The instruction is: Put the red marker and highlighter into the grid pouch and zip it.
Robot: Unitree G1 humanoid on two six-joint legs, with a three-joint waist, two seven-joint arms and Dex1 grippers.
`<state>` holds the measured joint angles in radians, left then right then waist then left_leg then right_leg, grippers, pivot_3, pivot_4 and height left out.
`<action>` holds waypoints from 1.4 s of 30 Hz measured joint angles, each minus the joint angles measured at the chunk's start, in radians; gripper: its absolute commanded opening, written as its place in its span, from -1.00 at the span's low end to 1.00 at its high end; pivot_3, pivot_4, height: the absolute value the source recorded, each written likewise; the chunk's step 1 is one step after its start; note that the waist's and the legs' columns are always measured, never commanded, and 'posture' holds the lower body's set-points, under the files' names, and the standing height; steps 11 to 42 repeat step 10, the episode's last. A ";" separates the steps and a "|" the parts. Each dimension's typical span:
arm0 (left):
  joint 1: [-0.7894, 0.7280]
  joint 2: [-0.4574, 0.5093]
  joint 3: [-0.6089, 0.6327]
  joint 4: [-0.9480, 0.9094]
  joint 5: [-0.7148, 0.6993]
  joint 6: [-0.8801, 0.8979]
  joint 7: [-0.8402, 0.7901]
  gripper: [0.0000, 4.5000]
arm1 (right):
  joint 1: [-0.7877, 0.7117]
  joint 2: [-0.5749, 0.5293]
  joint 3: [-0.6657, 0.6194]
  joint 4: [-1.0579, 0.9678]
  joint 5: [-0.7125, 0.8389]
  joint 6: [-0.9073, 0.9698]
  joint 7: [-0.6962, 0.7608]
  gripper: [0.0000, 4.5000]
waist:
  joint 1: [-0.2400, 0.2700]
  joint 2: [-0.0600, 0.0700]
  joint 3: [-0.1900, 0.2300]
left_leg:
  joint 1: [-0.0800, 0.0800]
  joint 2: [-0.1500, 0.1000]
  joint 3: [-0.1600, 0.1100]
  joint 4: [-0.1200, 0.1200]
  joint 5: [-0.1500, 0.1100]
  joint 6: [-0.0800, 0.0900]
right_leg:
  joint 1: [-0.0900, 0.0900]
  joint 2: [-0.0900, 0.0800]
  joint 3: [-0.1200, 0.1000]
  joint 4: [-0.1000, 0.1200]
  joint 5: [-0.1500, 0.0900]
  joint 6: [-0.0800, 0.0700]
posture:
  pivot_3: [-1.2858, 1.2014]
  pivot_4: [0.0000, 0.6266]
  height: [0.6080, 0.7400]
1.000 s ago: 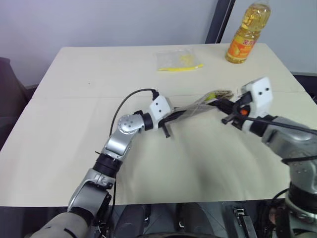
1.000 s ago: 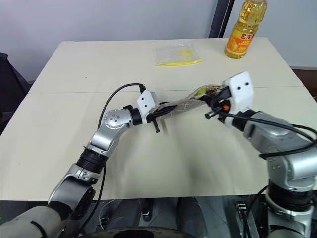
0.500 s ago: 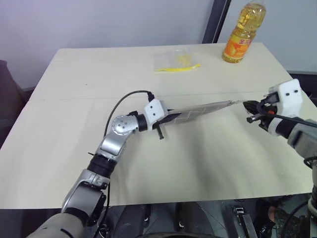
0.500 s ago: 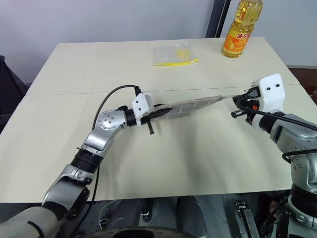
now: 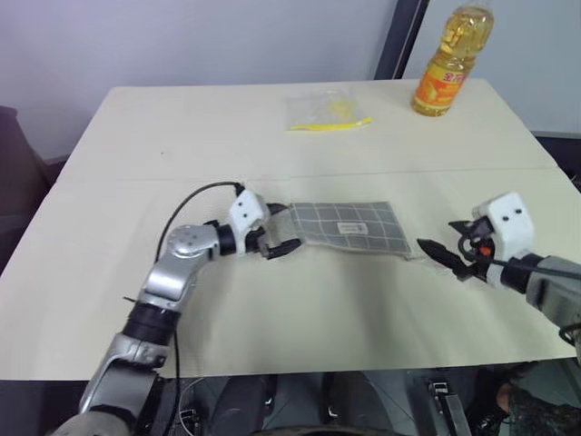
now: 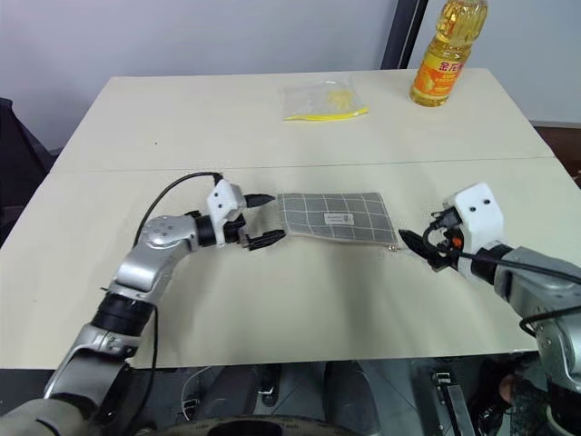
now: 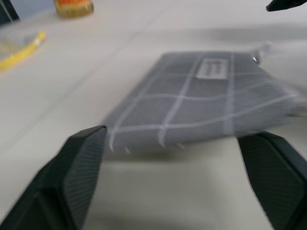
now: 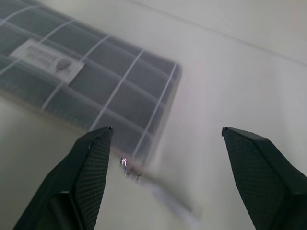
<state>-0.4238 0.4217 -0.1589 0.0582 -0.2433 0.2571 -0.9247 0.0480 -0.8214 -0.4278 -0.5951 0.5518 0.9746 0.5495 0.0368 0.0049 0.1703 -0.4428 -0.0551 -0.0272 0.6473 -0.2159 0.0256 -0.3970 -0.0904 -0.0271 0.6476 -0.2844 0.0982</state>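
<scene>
1. I see the grid pouch (image 5: 352, 228) just let go and still falling to the table (image 5: 182, 127), between my two claws and touching neither.
2. My left claw (image 5: 275, 228) hangs just beside the pouch's left short edge with its fingers spread and nothing between them; the left wrist view looks straight at that edge through the gap.
3. My right claw (image 5: 439, 252) sits near the pouch's right end, also released and empty.
4. The pouch (image 8: 91, 81) looks like thin, soft fabric: I judge it light and floppy, likely to sag or fold if I lift it by one corner.
5. A small metal pull and a pale cord (image 8: 160, 194) trail from the right corner, so I read the zipper as run to that end, though I cannot tell for certain that it is fully shut.
6. I see neither pen on the table; I judge both are inside.
7. If I must take hold again, I would pinch the seamed short edge on the left to anchor it and take the cord on the right; the cord is thin and could slip.
</scene>
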 measured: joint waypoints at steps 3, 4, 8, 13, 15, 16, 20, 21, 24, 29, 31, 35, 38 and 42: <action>0.082 0.070 0.066 -0.049 -0.046 0.070 -0.008 0.98 | 0.077 -0.002 -0.054 0.001 -0.013 -0.066 0.045 0.73 | -0.001 0.000 0.000 | 0.000 0.000 0.000 0.000 0.000 0.000 | 0.000 0.000 0.000 0.000 -0.001 -0.001 | 0.03 -0.52 1.00; 0.102 0.090 0.091 -0.064 -0.055 0.091 -0.004 0.98 | 0.092 -0.002 -0.077 0.003 -0.015 -0.086 0.057 0.73 | 0.000 0.000 0.000 | 0.000 0.000 0.000 0.000 0.000 0.000 | 0.000 -0.001 0.000 0.000 -0.001 -0.001 | 0.03 -0.52 1.00; 0.155 0.152 0.158 -0.113 -0.077 0.128 0.011 0.98 | 0.118 0.025 -0.124 0.027 -0.011 -0.154 0.092 0.73 | 0.001 0.000 0.000 | 0.001 0.000 0.000 0.001 0.000 0.000 | 0.001 -0.002 0.000 -0.001 -0.001 -0.002 | 0.03 -0.52 1.00; 0.190 0.178 0.187 -0.123 -0.084 0.132 0.015 0.98 | 0.136 0.033 -0.132 0.056 -0.009 -0.175 0.104 0.73 | 0.000 0.000 0.000 | 0.000 0.000 0.000 0.000 0.000 0.000 | 0.001 -0.002 0.000 -0.002 -0.001 -0.002 | 0.03 -0.52 1.00; 0.190 0.178 0.187 -0.123 -0.084 0.132 0.015 0.98 | 0.136 0.033 -0.132 0.056 -0.009 -0.175 0.104 0.73 | 0.000 0.000 0.000 | 0.000 0.000 0.000 0.000 0.000 0.000 | 0.001 -0.002 0.000 -0.002 -0.001 -0.002 | 0.03 -0.52 1.00; 0.190 0.178 0.187 -0.123 -0.084 0.132 0.015 0.98 | 0.136 0.033 -0.132 0.056 -0.009 -0.175 0.104 0.73 | 0.000 0.000 0.000 | 0.000 0.000 0.000 0.000 0.000 0.000 | 0.001 -0.002 0.000 -0.002 -0.001 -0.002 | 0.03 -0.52 1.00; 0.190 0.178 0.187 -0.123 -0.084 0.132 0.015 0.98 | 0.136 0.033 -0.132 0.056 -0.009 -0.175 0.104 0.73 | 0.000 0.000 0.000 | 0.000 0.000 0.000 0.000 0.000 0.000 | 0.001 -0.002 0.000 -0.002 -0.001 -0.002 | 0.03 -0.52 1.00; 0.190 0.178 0.187 -0.123 -0.084 0.132 0.015 0.98 | 0.136 0.033 -0.132 0.056 -0.009 -0.175 0.104 0.73 | 0.000 0.000 0.000 | 0.000 0.000 0.000 0.000 0.000 0.000 | 0.001 -0.002 0.000 -0.002 -0.001 -0.002 | 0.03 -0.52 1.00; 0.190 0.178 0.187 -0.123 -0.084 0.132 0.015 0.98 | 0.136 0.033 -0.132 0.056 -0.009 -0.175 0.104 0.73 | 0.000 0.000 0.000 | 0.000 0.000 0.000 0.000 0.000 0.000 | 0.001 -0.002 0.000 -0.002 -0.001 -0.002 | 0.03 -0.52 1.00; 0.190 0.178 0.187 -0.123 -0.084 0.132 0.015 0.98 | 0.136 0.033 -0.132 0.056 -0.009 -0.175 0.104 0.73 | 0.000 0.000 0.000 | 0.000 0.000 0.000 0.000 0.000 0.000 | 0.001 -0.002 0.000 -0.002 -0.001 -0.002 | 0.03 -0.52 1.00; 0.190 0.178 0.187 -0.123 -0.084 0.132 0.015 0.98 | 0.136 0.033 -0.132 0.056 -0.009 -0.175 0.104 0.73 | 0.000 0.000 0.000 | 0.000 0.000 0.000 0.000 0.000 0.000 | 0.001 -0.002 0.000 -0.002 -0.001 -0.002 | 0.03 -0.52 1.00; 0.190 0.178 0.187 -0.123 -0.084 0.132 0.015 0.98 | 0.136 0.033 -0.132 0.056 -0.009 -0.175 0.104 0.73 | 0.000 0.000 0.000 | 0.000 0.000 0.000 0.000 0.000 0.000 | 0.001 -0.002 0.000 -0.002 -0.001 -0.002 | 0.03 -0.52 1.00; 0.190 0.178 0.187 -0.123 -0.084 0.132 0.015 0.98 | 0.136 0.033 -0.132 0.056 -0.009 -0.175 0.104 0.73 | 0.000 0.000 0.000 | 0.000 0.000 0.000 0.000 0.000 0.000 | 0.001 -0.002 0.000 -0.002 -0.001 -0.002 | 0.03 -0.52 1.00; 0.190 0.178 0.187 -0.123 -0.084 0.132 0.015 0.98 | 0.136 0.033 -0.132 0.056 -0.009 -0.175 0.104 0.73 | 0.000 0.000 0.000 | 0.000 0.000 0.000 0.000 0.000 0.000 | 0.001 -0.002 0.000 -0.002 -0.001 -0.002 | 0.03 -0.52 1.00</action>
